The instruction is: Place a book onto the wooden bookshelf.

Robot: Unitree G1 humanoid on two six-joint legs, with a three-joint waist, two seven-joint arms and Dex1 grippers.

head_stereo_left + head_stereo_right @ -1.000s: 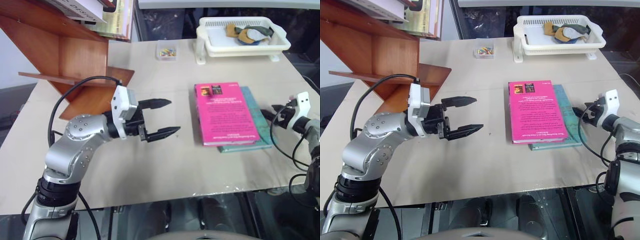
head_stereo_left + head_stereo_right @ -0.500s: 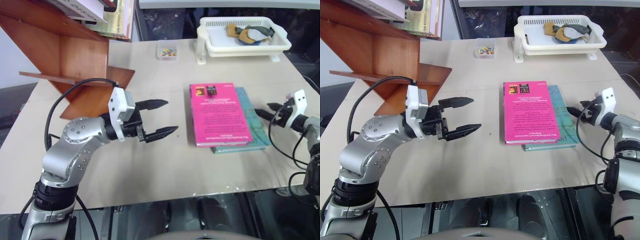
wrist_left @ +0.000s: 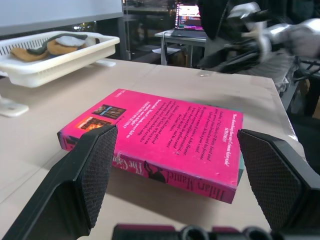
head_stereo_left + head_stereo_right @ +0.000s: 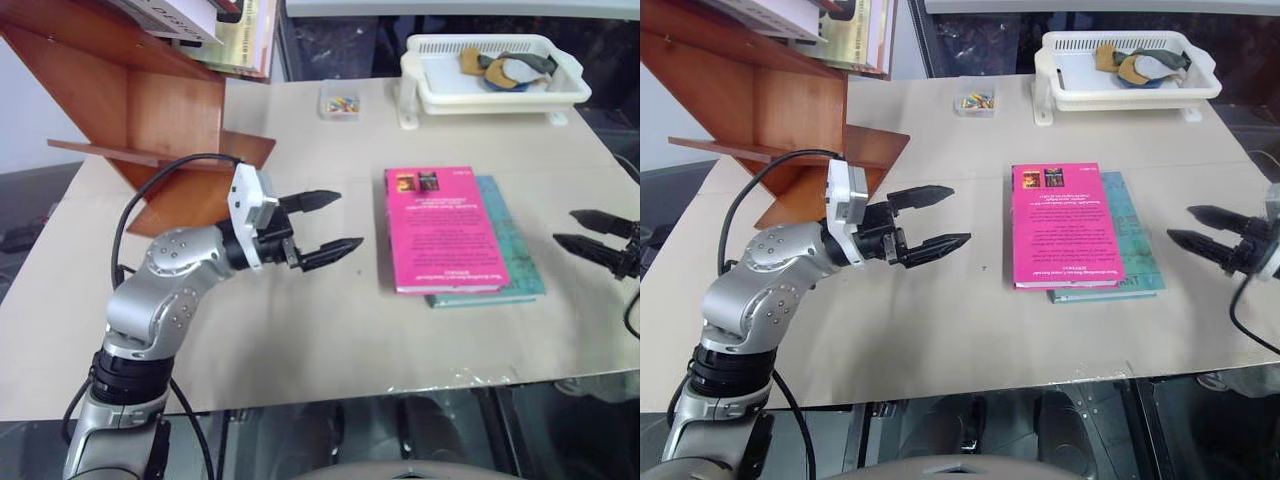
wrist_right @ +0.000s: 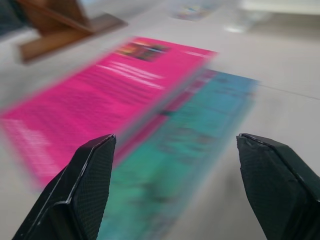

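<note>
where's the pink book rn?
In the left eye view the pink book lies flat on the table's right half, stacked on a teal book, between the open left gripper and right gripper.

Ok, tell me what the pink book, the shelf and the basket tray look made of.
Pink book: paper, smooth printed cover.
Wooden bookshelf: reddish-brown wood or veneer, flat satin panels.
Basket tray: likely white plastic, with slotted moulded walls.

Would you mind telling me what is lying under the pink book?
A teal book lies under the pink book, flat on the table. Its right strip and near edge show; the rest of its cover is hidden by the pink book.
</note>
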